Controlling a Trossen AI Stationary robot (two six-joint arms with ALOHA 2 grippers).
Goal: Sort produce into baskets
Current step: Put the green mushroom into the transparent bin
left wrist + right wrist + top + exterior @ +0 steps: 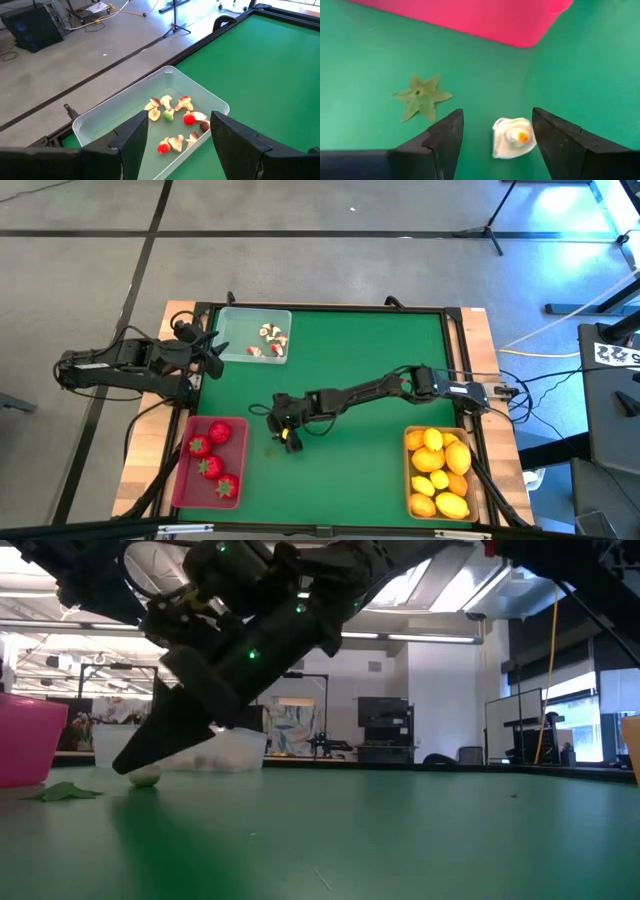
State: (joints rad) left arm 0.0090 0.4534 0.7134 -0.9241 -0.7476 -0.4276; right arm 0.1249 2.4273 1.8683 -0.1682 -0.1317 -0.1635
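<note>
The right gripper (pixel 289 438) reaches low across the green table (pixel 380 360) toward its left-front part, its fingers (pixel 445 135) spread wide with a small white piece with an orange-yellow centre (pixel 514 137) lying on the mat between them, not gripped. Just beside it on the mat lies a loose green star-shaped leaf top (pixel 421 96), and beyond both stands the near wall of the red basket (pixel 470 17). In the high view that red basket (pixel 182 475) sits at the table's left-front corner and holds four red strawberries (pixel 210 468). The tan basket (pixel 411 480) at the right-front corner is full of yellow lemons (pixel 432 440) with an orange fruit (pixel 458 484) among them.

The left gripper (pixel 212 350) waits at the left edge of the table, next to the clear basket (pixel 232 320) at the far left. Its fingers (pixel 132 140) are apart and empty, and past them the clear basket (pixel 95 117) shows small white-and-red bits (pixel 175 122) and one green piece (pixel 168 115). In the low view the right arm fills the upper left and hides much of the clear basket behind it.
</note>
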